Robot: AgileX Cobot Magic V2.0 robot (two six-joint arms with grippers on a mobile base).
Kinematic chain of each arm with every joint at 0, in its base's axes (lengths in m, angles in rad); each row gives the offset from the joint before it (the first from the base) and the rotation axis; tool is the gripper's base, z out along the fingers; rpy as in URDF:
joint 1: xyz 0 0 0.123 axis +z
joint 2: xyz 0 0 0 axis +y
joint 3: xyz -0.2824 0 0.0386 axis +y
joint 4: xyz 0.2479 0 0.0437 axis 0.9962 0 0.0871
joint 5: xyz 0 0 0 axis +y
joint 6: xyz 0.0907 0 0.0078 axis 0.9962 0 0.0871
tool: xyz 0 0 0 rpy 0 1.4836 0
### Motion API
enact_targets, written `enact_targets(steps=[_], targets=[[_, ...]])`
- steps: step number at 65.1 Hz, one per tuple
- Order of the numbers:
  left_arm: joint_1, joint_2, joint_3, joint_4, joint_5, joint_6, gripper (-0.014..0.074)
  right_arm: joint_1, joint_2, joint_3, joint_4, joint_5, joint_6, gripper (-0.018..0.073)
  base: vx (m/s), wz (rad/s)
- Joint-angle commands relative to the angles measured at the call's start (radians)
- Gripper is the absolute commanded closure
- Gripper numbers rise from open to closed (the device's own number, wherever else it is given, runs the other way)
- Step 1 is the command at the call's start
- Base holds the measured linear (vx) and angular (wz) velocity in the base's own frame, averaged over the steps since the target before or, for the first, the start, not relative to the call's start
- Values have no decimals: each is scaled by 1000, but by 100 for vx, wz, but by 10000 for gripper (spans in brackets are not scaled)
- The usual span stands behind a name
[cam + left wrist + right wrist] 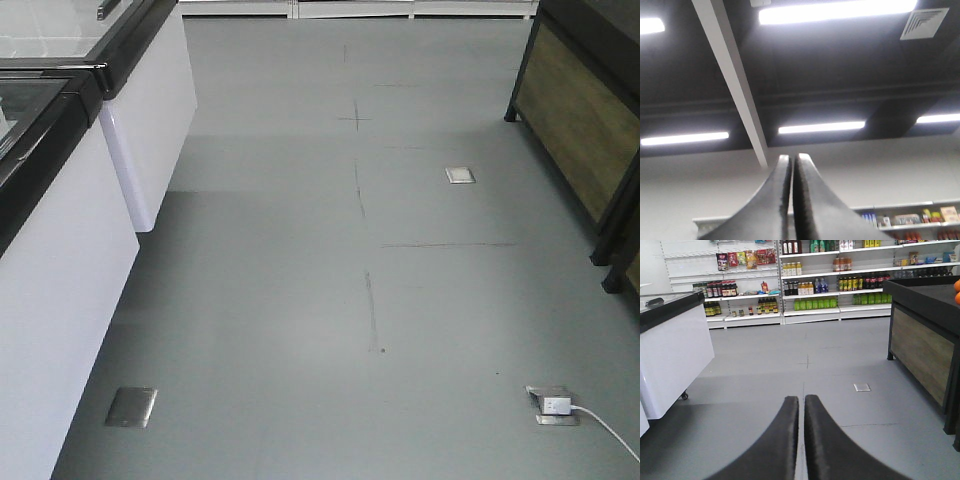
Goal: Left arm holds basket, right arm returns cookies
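Pressed-together fingers [785,440] fill both wrist views: left gripper [791,159] aimed at the ceiling [840,65], right gripper [801,399] down the aisle [805,345], each empty. Neither basket nor cookies shows anywhere; moving on blind could clip the white freezer [60,260] left or dark stand [585,120] right.

A supermarket: bottle-stocked shelves [835,287], white chest freezers [150,125].

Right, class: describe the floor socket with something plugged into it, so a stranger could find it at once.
Find the dark wood-panelled counter on the right of the grey floor. Follow that side toward the camera to the metal floor socket near the bottom right corner. Unlike the other two floor plates, it holds a white plug with a white cable trailing off right.
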Motion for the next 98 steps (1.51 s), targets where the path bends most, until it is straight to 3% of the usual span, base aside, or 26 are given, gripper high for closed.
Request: enact_targets(steps=[1, 13, 27, 50, 69, 89, 98], targets=[[0, -11, -113, 0, -6, 0, 601, -4, -13, 18, -3, -72, -9, 565, 0, 0], [0, 17, -352, 0, 252, 0, 601, -4, -13, 18, -3, -72, -9, 565, 0, 0], [0, 168, -666, 0, 528, 0, 601, -4, -13, 18, -3, -72, -9, 565, 0, 0], [0, 496, -1028, 0, 769, 4, 601, -4, -13, 18, -3, -72, -9, 565, 0, 0], [0, 699, -1114, 0, 955, 4, 600, -4, -13, 18, -3, -72, -9, 565, 0, 0], [0, 808, -1114, 0, 1247, -5, 594, -4, -13, 18, -3, -72, -9, 565, 0, 0], [0, 843, -1114, 0, 1297, -5, 577, -4, -13, 18, -3, -72, -9, 565, 0, 0]])
